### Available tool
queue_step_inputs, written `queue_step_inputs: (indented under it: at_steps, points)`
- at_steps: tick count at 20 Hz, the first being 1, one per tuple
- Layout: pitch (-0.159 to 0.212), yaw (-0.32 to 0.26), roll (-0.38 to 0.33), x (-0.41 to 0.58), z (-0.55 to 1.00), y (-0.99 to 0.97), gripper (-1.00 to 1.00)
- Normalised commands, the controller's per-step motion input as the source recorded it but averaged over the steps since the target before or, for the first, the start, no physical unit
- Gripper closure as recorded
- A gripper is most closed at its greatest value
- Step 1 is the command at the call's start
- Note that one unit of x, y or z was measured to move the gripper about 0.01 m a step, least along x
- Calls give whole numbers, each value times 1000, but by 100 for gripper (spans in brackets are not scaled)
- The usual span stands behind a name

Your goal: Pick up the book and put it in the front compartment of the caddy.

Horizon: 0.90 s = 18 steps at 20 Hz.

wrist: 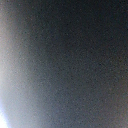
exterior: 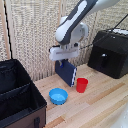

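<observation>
The dark navy book [exterior: 67, 73] hangs tilted from my gripper over the wooden table, near the slatted wall. My gripper [exterior: 64, 59] is right at the book's top edge, and one of its fingers shows against the book's face. The wrist view shows only a dark blurred surface [wrist: 70, 65] filling the frame, with a pale glow along one side. The black caddy [exterior: 38, 98] sits at the exterior view's left. Its front compartment [exterior: 17, 106] lies on the near side of a black divider, well apart from the book.
A red cup [exterior: 82, 85] stands just beside the book on the exterior view's right. A round blue bowl [exterior: 58, 95] lies between the book and the caddy. A black boxy appliance [exterior: 110, 53] sits at the back right.
</observation>
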Motion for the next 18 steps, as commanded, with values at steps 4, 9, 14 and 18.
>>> queue_step_inputs:
  at_steps: [4, 9, 14, 18]
  points:
    - [-9, -274, 60, -124, 873, -11, 100]
    - [-34, -300, 64, -82, 766, 0, 100]
    - [-37, -302, 84, -64, 689, 16, 100]
    - [-13, -290, 109, -44, 539, 67, 100]
